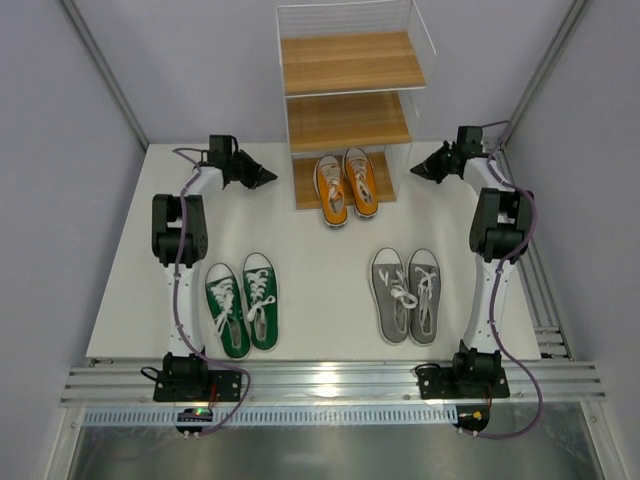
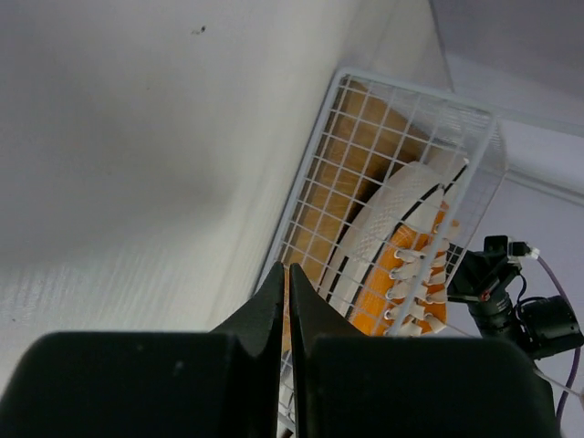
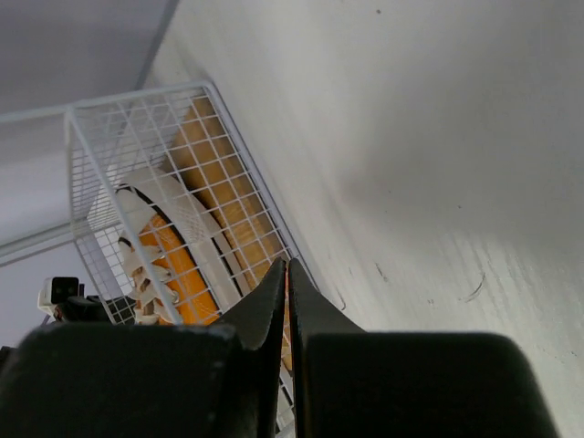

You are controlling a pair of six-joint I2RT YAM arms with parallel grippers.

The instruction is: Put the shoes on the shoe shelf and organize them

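Left wrist: white wire-grid shoe shelf (image 2: 365,173).

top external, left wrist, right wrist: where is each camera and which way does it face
Top external: above and behind the bases, looking down the table to the shoe shelf; left arm and right arm show whole.
Left wrist: on the left arm, facing the shelf's wire side past the shut left gripper.
Right wrist: on the right arm, facing the opposite wire side past the shut right gripper.
Shared: both wrist views see the orange shoes through the mesh.
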